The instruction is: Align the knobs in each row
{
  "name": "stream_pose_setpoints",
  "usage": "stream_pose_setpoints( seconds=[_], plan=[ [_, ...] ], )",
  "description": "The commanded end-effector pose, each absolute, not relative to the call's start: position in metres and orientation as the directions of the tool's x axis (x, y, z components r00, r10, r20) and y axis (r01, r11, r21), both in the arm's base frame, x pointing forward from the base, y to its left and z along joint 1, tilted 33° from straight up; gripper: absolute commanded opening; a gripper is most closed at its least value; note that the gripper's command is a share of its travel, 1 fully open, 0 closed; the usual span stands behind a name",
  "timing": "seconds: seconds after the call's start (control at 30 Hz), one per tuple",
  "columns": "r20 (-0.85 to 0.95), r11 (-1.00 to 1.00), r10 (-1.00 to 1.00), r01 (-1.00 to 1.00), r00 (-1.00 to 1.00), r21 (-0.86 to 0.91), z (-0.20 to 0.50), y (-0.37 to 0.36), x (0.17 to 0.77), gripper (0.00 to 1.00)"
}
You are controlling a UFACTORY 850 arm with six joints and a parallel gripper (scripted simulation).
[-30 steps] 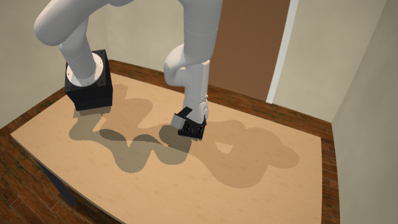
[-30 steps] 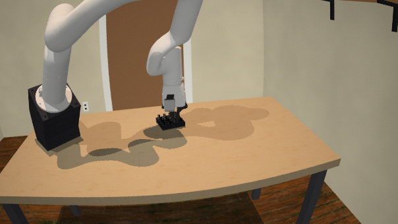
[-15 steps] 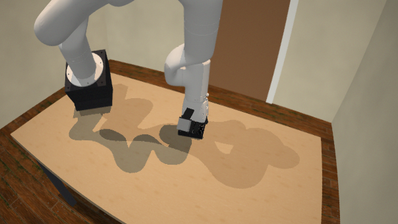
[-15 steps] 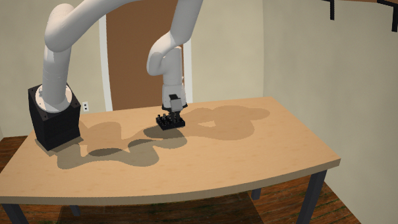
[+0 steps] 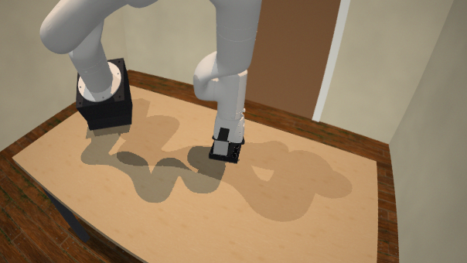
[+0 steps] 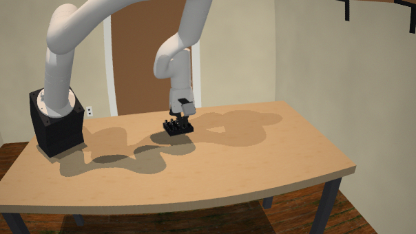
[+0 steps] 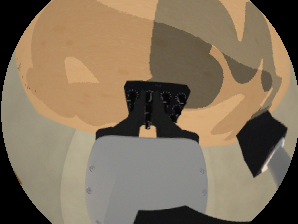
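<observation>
One gripper (image 5: 225, 154) (image 6: 183, 126) (image 7: 149, 97), fingers nearly together, reached down over the knob box (image 5: 229, 158) (image 6: 179, 131) (image 7: 157, 85); whether it pinched a knob, nobody could tell. Right beneath it sat the box, on the table (image 5: 294, 186) (image 6: 220, 179) (image 7: 55, 50), likely light and skid-prone, its small, stiff knobs best gripped squarely by opposite sides.

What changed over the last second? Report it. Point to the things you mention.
The black gripper (image 5: 230, 150) (image 6: 182, 125) (image 7: 149, 97) turned counterclockwise seen from above, swinging its grey square block (image 5: 221, 148) (image 6: 189, 109) round. No grasp or release is discernible. The black rectangular knob box (image 5: 223, 158) (image 6: 179, 132) (image 7: 157, 85) stayed put.
</observation>
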State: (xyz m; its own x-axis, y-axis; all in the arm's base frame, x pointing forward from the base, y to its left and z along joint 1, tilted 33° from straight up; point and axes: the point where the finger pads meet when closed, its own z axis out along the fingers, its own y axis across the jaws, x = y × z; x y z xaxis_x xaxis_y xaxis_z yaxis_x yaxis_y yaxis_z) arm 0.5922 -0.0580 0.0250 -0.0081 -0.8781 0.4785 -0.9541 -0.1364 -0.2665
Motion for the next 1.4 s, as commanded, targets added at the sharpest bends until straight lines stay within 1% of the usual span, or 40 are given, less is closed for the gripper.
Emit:
stream_pose_setpoints(
  seconds=[0.0, 0.83, 0.87, 1.37],
  plan=[
    [0.486, -0.161, -0.874, -0.954, 0.02, -0.251, 0.0255, -0.0576, 0.5926, 0.08],
    [0.492, -0.183, -0.869, -0.954, 0.043, -0.239, 0.0255, -0.0576, 0.5926, 0.08],
    [0.492, -0.183, -0.869, -0.954, 0.043, -0.239, 0.0255, -0.0576, 0.5926, 0.19],
    [0.492, -0.183, -0.869, -0.954, 0.043, -0.239, 0.0255, -0.0576, 0.5926, 0.19]
  ],
)
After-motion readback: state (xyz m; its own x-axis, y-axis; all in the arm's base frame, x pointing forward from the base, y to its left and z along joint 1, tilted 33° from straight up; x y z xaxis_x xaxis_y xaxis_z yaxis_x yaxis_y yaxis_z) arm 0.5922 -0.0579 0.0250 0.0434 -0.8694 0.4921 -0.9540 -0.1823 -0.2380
